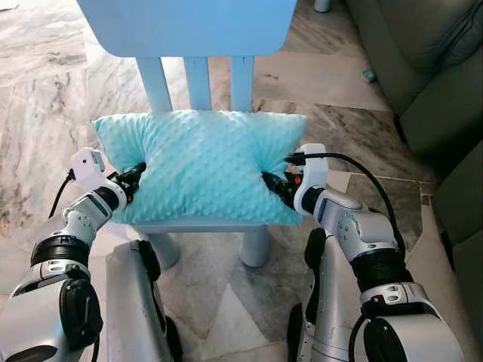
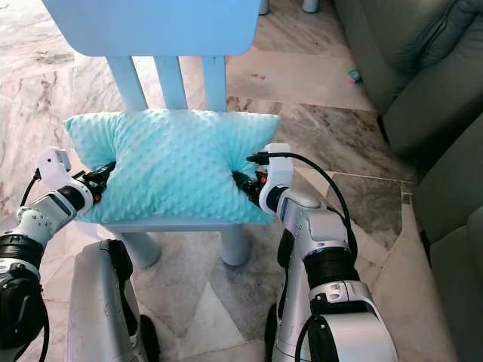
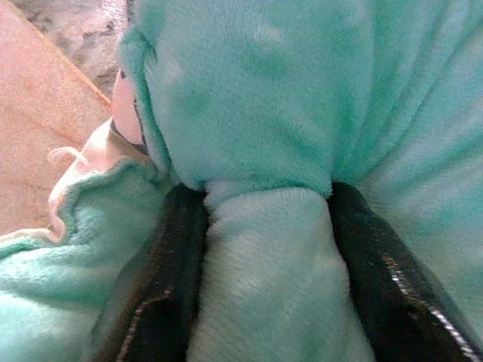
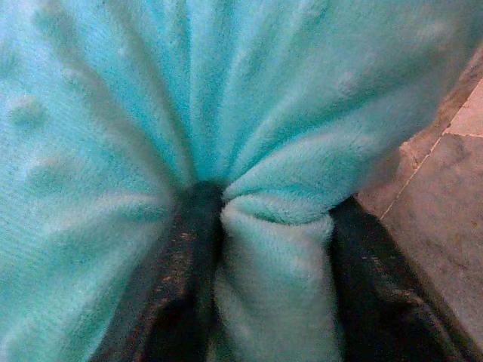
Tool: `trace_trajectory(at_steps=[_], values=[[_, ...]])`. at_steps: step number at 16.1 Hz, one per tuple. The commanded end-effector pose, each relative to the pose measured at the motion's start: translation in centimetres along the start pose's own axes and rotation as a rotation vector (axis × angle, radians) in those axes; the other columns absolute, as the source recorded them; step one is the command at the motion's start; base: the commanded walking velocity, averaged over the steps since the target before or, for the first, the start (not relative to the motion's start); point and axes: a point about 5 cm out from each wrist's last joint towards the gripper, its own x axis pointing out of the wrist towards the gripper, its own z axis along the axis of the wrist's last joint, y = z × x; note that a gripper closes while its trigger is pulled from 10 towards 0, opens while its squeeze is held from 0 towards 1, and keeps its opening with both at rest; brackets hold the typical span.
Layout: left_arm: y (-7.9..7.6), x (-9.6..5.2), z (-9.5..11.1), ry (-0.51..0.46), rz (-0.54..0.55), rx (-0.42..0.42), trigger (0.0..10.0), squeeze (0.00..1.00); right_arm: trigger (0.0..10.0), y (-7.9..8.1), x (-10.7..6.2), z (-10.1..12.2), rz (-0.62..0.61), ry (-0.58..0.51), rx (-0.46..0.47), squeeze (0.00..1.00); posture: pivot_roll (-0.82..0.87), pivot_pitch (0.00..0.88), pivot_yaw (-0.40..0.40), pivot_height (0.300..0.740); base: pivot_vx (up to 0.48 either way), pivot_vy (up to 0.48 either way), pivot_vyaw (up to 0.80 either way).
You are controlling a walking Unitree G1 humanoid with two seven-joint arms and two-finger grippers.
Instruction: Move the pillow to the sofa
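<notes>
Pillow (image 1: 200, 166) on blue chair (image 1: 189, 26), marble floor (image 1: 45, 113), sofa (image 1: 430, 68) right.

Lt blue chair (image 1: 198, 83) on marble floor (image 1: 45, 98)

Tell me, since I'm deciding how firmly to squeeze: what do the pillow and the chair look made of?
Pillow: soft plush fabric with raised dots; it bunches into folds where the left gripper and right gripper pinch it. Chair: probably moulded plastic, going by its smooth, uniform pale-blue surface.
</notes>
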Motion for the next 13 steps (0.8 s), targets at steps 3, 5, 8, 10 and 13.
trace_trajectory(at_steps=[3, 5, 8, 10, 13], values=[[0.5, 0.0, -2.7, 0.104, 0.019, -0.037, 0.0, 0.00, 0.0, 0.5, 0.1, -1.1, 0.020, 0.048, -0.003, 0.00, -0.15, 0.300, -0.023, 0.384, 0.000, 0.000, 0.00], [0.5, 0.0, -2.7, 0.099, 0.023, -0.036, 0.0, 0.00, 0.0, 0.5, 0.1, -1.0, 0.014, 0.042, -0.004, 0.00, -0.15, 0.303, -0.024, 0.384, 0.000, 0.000, 0.00], [0.7, -0.1, -2.8, 0.098, 0.028, -0.041, 0.0, 0.00, 0.0, 0.5, 0.1, -1.0, 0.012, 0.040, -0.002, 0.00, -0.15, 0.306, -0.025, 0.384, 0.000, 0.000, 0.00], [0.8, -0.2, -2.8, 0.095, 0.033, -0.045, 0.0, 0.00, 0.0, 0.6, 0.1, -0.7, 0.015, 0.018, -0.001, 0.00, -0.15, 0.309, -0.024, 0.384, 0.000, 0.000, 0.00], [1.0, -0.2, -2.4, 0.050, 0.059, -0.039, 0.0, 0.00, 0.0, 0.8, 0.0, -0.1, 0.017, -0.041, -0.010, 0.00, -0.15, 0.309, -0.022, 0.384, 0.000, 0.000, 0.00]])
